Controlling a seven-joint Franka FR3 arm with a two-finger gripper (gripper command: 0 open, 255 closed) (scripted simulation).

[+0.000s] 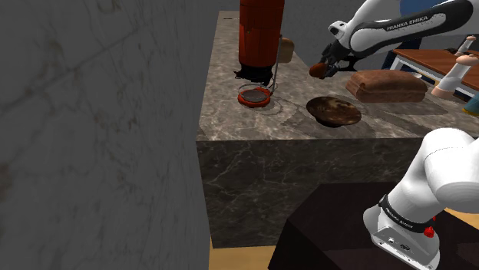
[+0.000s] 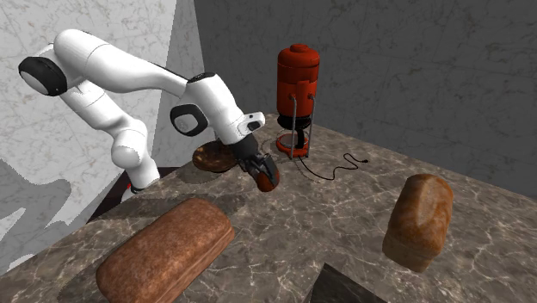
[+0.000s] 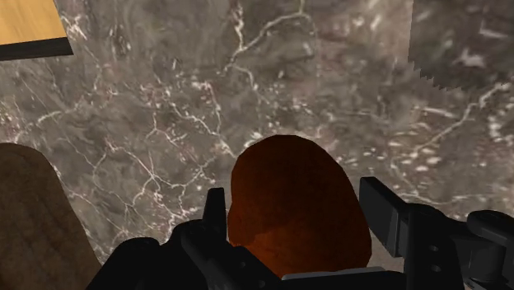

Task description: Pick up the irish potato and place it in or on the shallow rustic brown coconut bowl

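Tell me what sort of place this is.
Most likely a kitchen: a grey veined marble-look counter carries a red cylindrical appliance with a black cord, a brown bread loaf and a second loaf, and the black tool holds a reddish-brown potato.

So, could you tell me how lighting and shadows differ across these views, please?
Shoulder view: dim, the front face of the counter shaded, the bowl dark. Second exterior view: brighter, a grey shadow on the wall beside the arm. Wrist view: the potato, clasped in the gripper, is darker toward its top edge.
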